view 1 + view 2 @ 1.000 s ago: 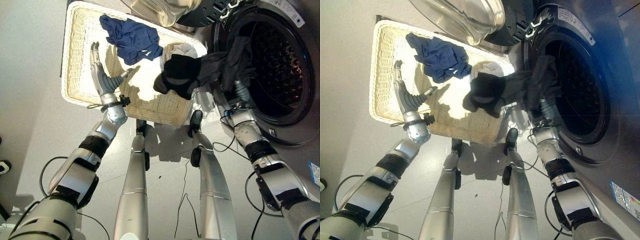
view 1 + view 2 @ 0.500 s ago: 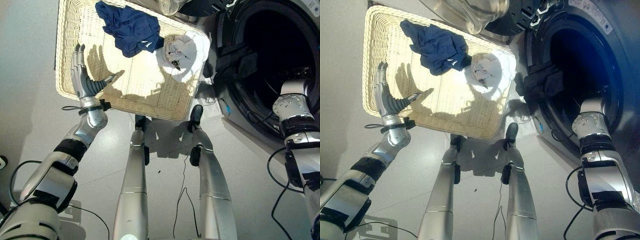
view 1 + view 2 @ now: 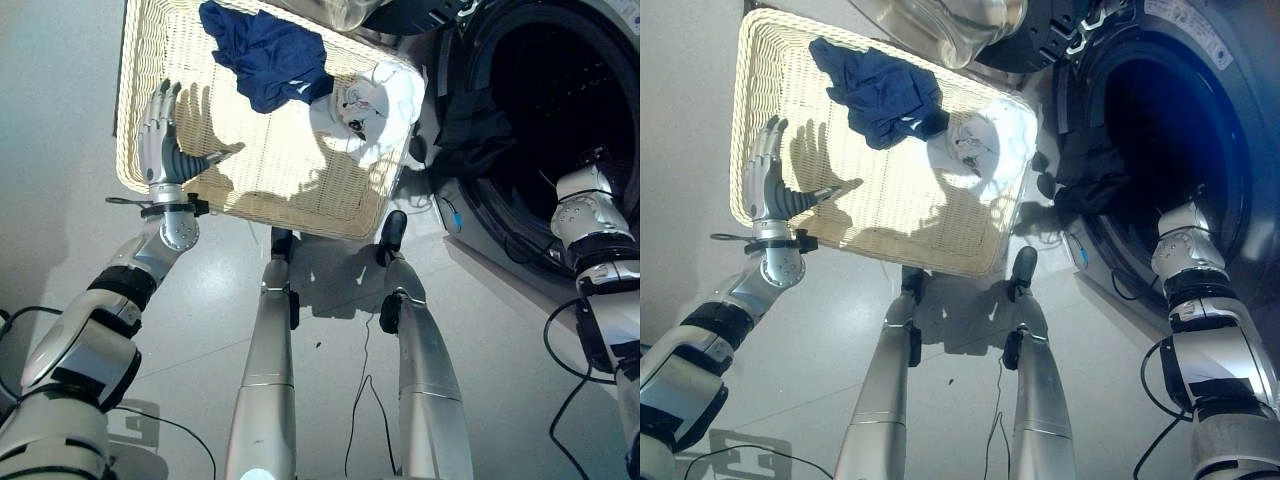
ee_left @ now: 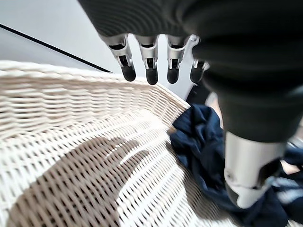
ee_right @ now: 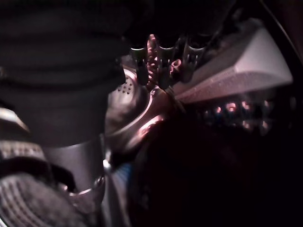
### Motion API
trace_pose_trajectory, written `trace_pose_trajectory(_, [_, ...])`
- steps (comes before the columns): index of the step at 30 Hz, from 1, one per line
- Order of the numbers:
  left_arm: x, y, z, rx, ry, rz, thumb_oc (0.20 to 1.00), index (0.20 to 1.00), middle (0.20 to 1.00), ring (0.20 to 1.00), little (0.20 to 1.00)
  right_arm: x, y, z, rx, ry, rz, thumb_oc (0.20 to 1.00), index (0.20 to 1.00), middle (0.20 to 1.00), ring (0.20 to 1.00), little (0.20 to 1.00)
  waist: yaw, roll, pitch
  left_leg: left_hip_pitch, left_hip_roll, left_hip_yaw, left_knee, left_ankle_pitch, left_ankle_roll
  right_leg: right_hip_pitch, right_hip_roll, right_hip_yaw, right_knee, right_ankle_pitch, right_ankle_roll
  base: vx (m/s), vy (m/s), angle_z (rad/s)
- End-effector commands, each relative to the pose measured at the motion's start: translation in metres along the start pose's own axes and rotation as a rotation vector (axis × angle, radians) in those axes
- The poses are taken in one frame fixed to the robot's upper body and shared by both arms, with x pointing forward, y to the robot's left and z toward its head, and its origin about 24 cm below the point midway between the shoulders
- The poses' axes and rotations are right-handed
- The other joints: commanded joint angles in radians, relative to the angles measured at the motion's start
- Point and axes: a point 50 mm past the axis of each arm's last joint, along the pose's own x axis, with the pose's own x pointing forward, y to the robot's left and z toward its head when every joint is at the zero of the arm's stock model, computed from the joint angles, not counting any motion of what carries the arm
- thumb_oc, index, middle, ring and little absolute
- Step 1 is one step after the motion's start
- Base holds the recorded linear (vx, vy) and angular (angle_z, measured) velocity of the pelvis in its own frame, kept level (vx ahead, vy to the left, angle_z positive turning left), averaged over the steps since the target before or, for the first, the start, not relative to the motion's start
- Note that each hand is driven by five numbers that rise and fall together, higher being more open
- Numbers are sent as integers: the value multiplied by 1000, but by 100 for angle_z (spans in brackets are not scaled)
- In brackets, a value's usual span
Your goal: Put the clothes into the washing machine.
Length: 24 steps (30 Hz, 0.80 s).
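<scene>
Left hand (image 3: 160, 140) over the near-left rim of the wicker basket (image 3: 290, 200), fingers (image 4: 150, 71) straight, holding nothing. Basket holds a navy garment (image 3: 265, 60) and a white garment (image 3: 375, 105). Dark garment (image 3: 475, 130) hangs over the washing machine's (image 3: 560, 140) opening lip. Right hand (image 5: 161, 61) inside the drum, fingers loosely extended in its wrist view, empty.

Cream basket, navy, white and black clothes, grey washer

The woven basket (image 3: 150, 60) is pale cream wicker with an open-weave pattern. In it lie a dark navy blue garment (image 3: 265, 55) and a white garment (image 3: 385, 95) with small dark markings. A black cloth (image 3: 475, 125) hangs at the rim of the dark grey washing machine (image 3: 1230, 60), whose drum is black inside. The floor (image 3: 60, 230) is plain light grey.
</scene>
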Motion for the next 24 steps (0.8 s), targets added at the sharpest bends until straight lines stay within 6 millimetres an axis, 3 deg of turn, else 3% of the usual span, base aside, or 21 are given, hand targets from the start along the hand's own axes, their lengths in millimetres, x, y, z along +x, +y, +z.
trace_pose_trajectory(1, [21,18,5,29,-51,70,1000,1000,1000,1000,1000,54,-42,95,-126,-246,-186,1000,1000,1000,1000,1000,-14,-20,-18,96,-104,7,-132,33,78,69,112,-68,44,-56,82,0,0,0])
trace_pose_trajectory(3, [24,19,7,36,-62,66,1000,1000,1000,1000,1000,54,-42,98,-197,-290,-206,1000,1000,1000,1000,1000,-12,-20,-18,95,-104,8,-133,34,79,70,111,-70,43,-56,83,0,0,0])
trace_pose_trajectory(4, [30,21,10,42,-75,65,1000,1000,1000,1000,1000,50,-37,106,-367,-412,-234,1000,1000,1000,1000,1000,-12,-17,-18,90,-104,7,-133,35,81,66,109,-72,44,-55,84,0,0,0])
trace_pose_trajectory(6, [38,20,19,50,-102,68,1000,1000,1000,1000,1000,34,-16,119,-481,-529,-229,1000,1000,1000,1000,1000,-9,-15,-18,82,-104,7,-129,35,82,59,109,-72,48,-56,85,0,0,0])
trace_pose_trajectory(12, [59,28,35,68,-145,98,1000,1000,1000,1000,1000,5,19,134,-523,-671,-154,1000,1000,1000,1000,1000,-13,-8,-18,66,-102,14,-132,37,79,44,103,-74,44,-62,84,-18,22,0])
trace_pose_trajectory(24, [83,30,60,136,-208,160,1000,1000,1000,1000,1000,-18,42,94,-543,-703,14,1000,1000,1000,1000,1000,-33,0,-18,55,-89,33,-141,26,72,21,105,-62,56,-81,87,-7,15,0])
